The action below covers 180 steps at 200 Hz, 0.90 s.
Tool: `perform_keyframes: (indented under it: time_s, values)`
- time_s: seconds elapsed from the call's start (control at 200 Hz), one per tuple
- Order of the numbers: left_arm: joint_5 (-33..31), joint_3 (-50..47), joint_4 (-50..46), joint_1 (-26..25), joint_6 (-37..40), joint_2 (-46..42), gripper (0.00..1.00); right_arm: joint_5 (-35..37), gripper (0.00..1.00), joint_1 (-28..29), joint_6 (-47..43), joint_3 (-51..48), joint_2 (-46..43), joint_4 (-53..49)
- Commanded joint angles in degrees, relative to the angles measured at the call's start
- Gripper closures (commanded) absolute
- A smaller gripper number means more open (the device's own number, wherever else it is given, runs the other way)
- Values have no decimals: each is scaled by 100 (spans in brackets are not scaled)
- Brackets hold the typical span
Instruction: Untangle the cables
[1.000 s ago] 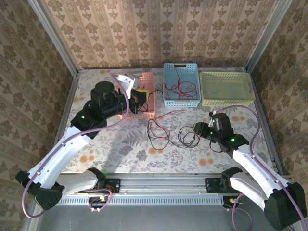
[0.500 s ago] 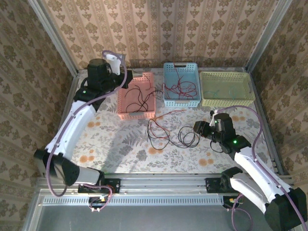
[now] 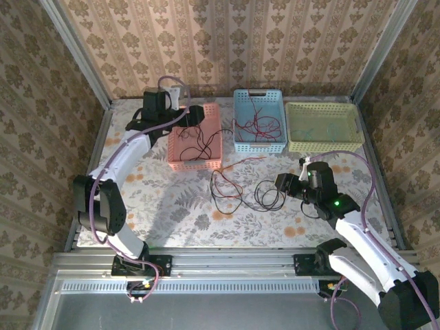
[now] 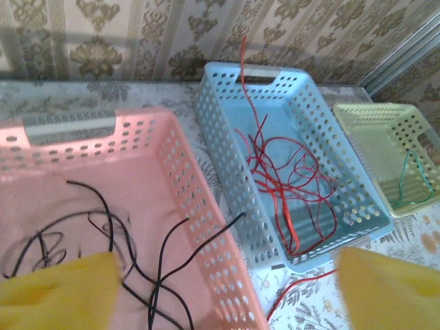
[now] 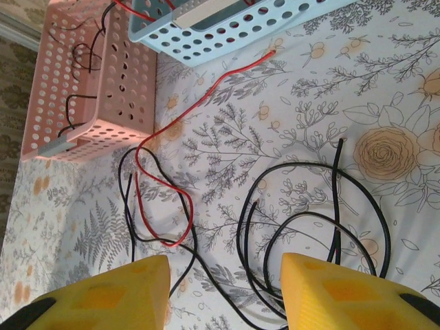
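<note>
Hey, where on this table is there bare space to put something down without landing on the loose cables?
The widest bare patch of table lies in front of the pink basket, left of the loose cables. Crowded: the middle, in front of the blue basket, where they tangle by the right gripper.

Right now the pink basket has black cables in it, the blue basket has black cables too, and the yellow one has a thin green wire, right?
Not quite. The left wrist view shows red cables in the blue basket, not black. The pink basket does hold black cables, and the yellow basket a thin green wire.
</note>
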Motion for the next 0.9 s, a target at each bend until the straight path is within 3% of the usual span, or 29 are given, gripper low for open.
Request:
perform_keyframes:
  time_s: [0.0, 0.17, 0.3, 0.46, 0.745, 0.895]
  values:
    - [-2, -277, 394, -122, -205, -722, 0, -166, 52, -8, -218, 250, 113, -201]
    - [-793, -1115, 376, -654, -66, -1835, 0, -1, 58, 477, -504, 505, 640, -214]
    - [-1885, -2564, 867, -1350, -279, -2872, 0, 504, 59, 1417, -863, 1067, 1625, -361]
    - [-3057, -4065, 1110, -1915, -835, -3796, 0, 572, 57, 1764, -715, 1591, 2813, -109]
    - [-3718, -5821, 1493, -2272, -2081, -4752, 0, 372, 54, 1977, -463, 2265, 4501, 211]
    - [-3710, -6095, 1550, -2281, -2117, -4944, 0, 431, 54, 1994, -282, 2280, 4838, 283]
